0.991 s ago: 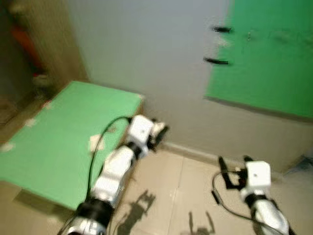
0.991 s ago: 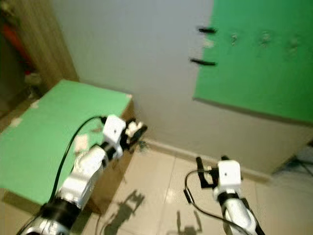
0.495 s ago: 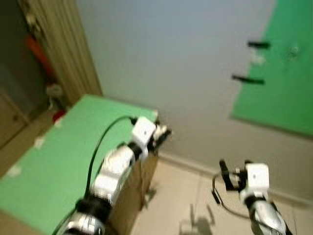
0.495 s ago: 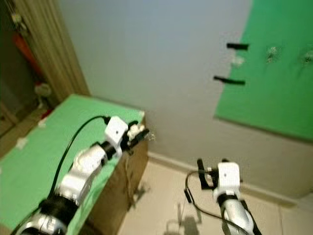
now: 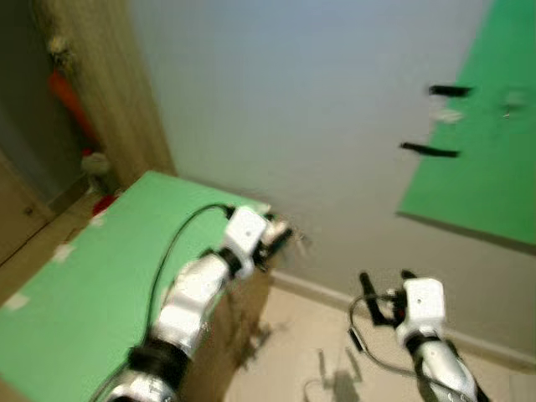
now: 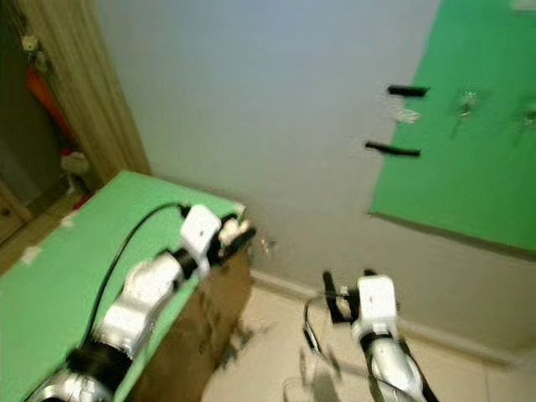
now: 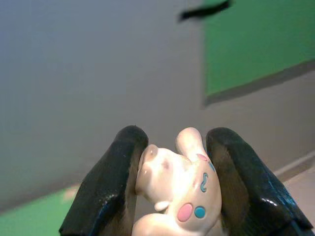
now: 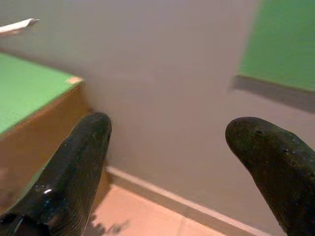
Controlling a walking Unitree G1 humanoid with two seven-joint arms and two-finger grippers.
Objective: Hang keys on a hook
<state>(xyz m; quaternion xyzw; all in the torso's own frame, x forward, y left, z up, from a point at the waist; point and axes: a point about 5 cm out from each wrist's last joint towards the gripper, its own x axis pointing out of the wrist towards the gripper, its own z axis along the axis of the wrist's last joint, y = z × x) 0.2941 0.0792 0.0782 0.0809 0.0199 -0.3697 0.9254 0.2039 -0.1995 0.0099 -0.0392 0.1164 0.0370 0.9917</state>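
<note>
Green board (image 6: 469, 142) on the grey wall carries small hooks (image 6: 466, 104), well apart from both arms. Left tool (image 7: 179, 169) clenches the keys' pale figurine charm (image 7: 179, 184) for carrying; right tool (image 8: 172, 147) hangs spread, holding nothing.

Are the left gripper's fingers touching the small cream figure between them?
Touching. In the left wrist view both black fingers of the left gripper press against the sides of the cream figure with pink and blue dots, with no gap on either side.

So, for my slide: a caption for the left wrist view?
Left end effector clamps a pale keychain charm, facing the wall.
</note>
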